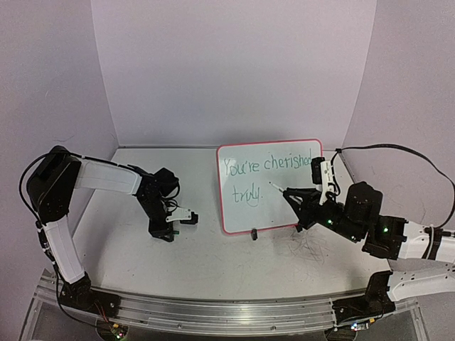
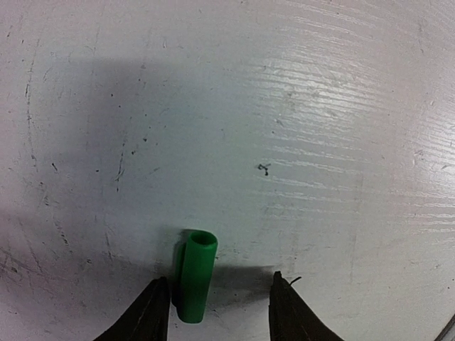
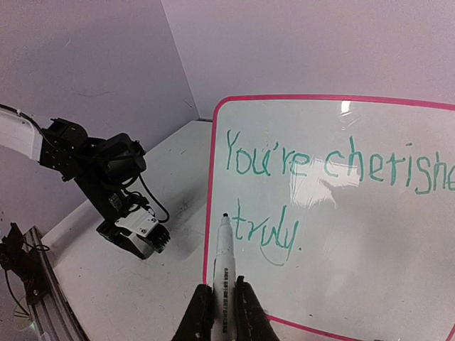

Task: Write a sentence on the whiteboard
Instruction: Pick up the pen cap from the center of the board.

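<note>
The whiteboard stands upright on two black feet at the table's middle, pink-framed. The sentence in green reads "You're cherished", with "truly." below it. The board and the sentence also show in the right wrist view. My right gripper is shut on a white marker. The marker's tip points at the board near the second line, and I cannot tell if it touches. My left gripper is open, low over the table. A green cap lies between its fingers, close to the left one.
Purple walls close in the back and both sides. Grey scribble marks lie on the tabletop in front of the board's right foot. A metal rail runs along the near edge. A black cable arcs over the right arm.
</note>
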Controlling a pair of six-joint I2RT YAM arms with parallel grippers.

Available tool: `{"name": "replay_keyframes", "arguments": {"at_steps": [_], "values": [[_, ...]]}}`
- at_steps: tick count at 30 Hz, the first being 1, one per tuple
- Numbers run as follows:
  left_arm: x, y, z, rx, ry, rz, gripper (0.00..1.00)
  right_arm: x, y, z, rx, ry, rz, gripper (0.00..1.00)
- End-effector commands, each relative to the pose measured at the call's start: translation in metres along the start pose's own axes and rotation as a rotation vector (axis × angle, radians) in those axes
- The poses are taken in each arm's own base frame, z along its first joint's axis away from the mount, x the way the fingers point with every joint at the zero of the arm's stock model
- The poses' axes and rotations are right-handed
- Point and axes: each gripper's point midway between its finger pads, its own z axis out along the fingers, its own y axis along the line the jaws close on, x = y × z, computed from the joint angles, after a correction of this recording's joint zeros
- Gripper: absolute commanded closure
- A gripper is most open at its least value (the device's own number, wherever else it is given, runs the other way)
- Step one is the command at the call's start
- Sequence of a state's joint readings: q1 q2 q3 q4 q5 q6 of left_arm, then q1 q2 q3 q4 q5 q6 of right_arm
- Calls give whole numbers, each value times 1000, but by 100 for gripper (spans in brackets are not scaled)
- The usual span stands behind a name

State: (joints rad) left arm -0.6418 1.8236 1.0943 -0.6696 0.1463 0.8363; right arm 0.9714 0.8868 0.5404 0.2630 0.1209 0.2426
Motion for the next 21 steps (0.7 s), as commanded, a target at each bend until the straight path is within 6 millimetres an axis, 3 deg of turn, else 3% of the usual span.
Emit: {"name": "replay_keyframes", "arguments": {"at_steps": [1,5,14,18,21], "values": [[-9,7,0,-24,-33,34,51,-25,10,-1,-33,-71,32,100],[-6,6,5,-17,-19,46,57,-26,11,-1,-37,-71,35,100],[1,-2,9,-46,3,56,86,-25,11,1,-35,-63,34,100],[-8,-2,-5,-101,-47,40,100,-22,9,3,-20,-50,31,100],[-24,-6,-24,-135,-116,39,100,-20,8,5,-8,-34,28,100]]}}
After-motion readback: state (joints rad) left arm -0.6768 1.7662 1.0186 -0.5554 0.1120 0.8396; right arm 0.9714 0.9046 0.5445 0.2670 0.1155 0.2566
